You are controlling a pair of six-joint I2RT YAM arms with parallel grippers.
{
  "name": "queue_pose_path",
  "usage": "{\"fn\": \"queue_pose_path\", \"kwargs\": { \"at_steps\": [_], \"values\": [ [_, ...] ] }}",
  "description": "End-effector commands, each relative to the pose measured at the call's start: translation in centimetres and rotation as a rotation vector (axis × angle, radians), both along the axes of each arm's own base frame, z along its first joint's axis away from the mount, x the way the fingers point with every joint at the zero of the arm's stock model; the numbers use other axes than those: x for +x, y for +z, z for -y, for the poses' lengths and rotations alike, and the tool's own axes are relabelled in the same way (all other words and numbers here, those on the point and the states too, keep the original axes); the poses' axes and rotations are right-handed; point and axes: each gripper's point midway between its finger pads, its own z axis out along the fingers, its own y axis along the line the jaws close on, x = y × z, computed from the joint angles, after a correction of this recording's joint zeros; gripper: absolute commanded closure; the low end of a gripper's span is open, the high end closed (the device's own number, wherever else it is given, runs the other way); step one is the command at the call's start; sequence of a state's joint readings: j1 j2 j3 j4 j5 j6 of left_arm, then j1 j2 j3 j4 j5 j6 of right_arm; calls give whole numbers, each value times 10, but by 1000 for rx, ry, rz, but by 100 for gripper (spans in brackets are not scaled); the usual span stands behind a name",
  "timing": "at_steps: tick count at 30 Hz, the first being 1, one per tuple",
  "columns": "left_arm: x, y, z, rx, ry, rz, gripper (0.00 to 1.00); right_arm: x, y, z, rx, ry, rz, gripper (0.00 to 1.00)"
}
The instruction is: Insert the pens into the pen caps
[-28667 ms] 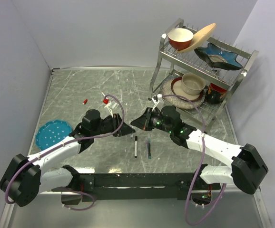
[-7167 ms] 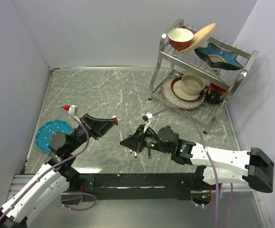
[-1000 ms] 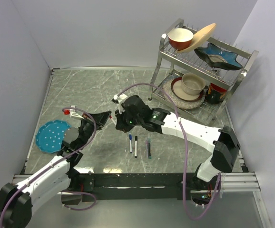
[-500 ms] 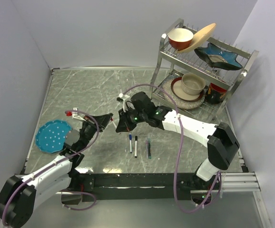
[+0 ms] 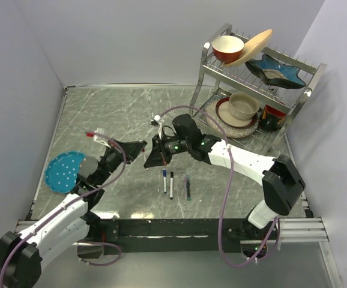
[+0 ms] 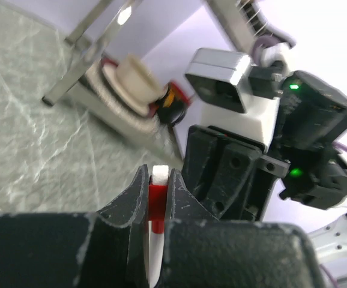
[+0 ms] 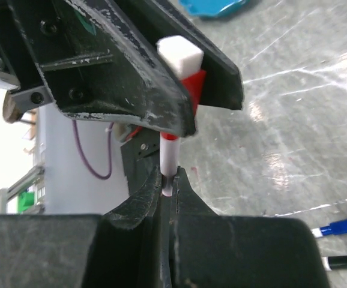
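Here, above a marbled table (image 5: 101,114), the left gripper (image 6: 156,180) is seen pressed onto a red cap (image 6: 155,201), and the right gripper (image 7: 167,180) is pinched on a white pen (image 7: 168,157) whose end meets that cap. Three more pens (image 5: 171,185) are laid on the table near by. The white pen is judged light, stiff and slick, best taken mid-barrel; the red cap, tiny and easily tilted, by its sides. No brand or writing can be read.
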State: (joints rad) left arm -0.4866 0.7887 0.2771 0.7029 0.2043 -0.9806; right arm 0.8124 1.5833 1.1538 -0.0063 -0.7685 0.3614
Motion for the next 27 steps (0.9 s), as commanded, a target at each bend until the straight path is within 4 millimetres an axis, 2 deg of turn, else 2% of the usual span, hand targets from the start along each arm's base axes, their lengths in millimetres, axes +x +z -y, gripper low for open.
{"fn": "queue_pose_path", "kwargs": {
  "at_steps": [1,2,3,4,5,6,7,8,9,10,11,13,14,15,16,21,27],
  "values": [
    [-62,-66,35,269,-388,-284,99,47,145,1,408,-210,477,98],
    [-50,-60,30,296,-329,-302,99,46,137,6,385,-221,461,94],
    [-40,-58,23,310,-282,-310,99,45,119,12,343,-247,439,90],
    [-32,-55,20,326,-254,-311,99,39,122,22,342,-262,447,73],
    [-24,-40,18,323,-230,-288,99,37,111,28,308,-282,424,66],
    [-15,-37,14,328,-192,-289,99,35,87,37,258,-310,393,62],
    [-7,-35,13,347,-172,-301,99,27,90,47,265,-318,395,55],
    [-2,-38,12,362,-162,-314,99,21,78,54,232,-330,360,51],
    [3,-43,11,379,-147,-326,99,14,59,61,192,-345,326,44],
    [9,-58,12,412,-145,-364,99,9,65,73,200,-382,332,40],
    [12,-62,12,423,-142,-382,99,3,56,80,174,-398,296,38],
    [20,-82,14,445,-136,-436,99,-3,53,99,159,-469,274,31],
    [22,-89,13,449,-125,-454,99,-7,45,107,121,-492,240,26],
    [23,-93,14,448,-116,-467,99,-11,48,116,129,-512,243,14],
    [27,-106,10,462,-77,-489,99,-10,48,121,127,-546,243,11],
    [32,-134,15,485,-28,-530,99,-15,53,136,135,-605,208,2],
    [40,-174,8,544,31,-586,94,-8,49,144,76,-658,212,1]
  ]
}}
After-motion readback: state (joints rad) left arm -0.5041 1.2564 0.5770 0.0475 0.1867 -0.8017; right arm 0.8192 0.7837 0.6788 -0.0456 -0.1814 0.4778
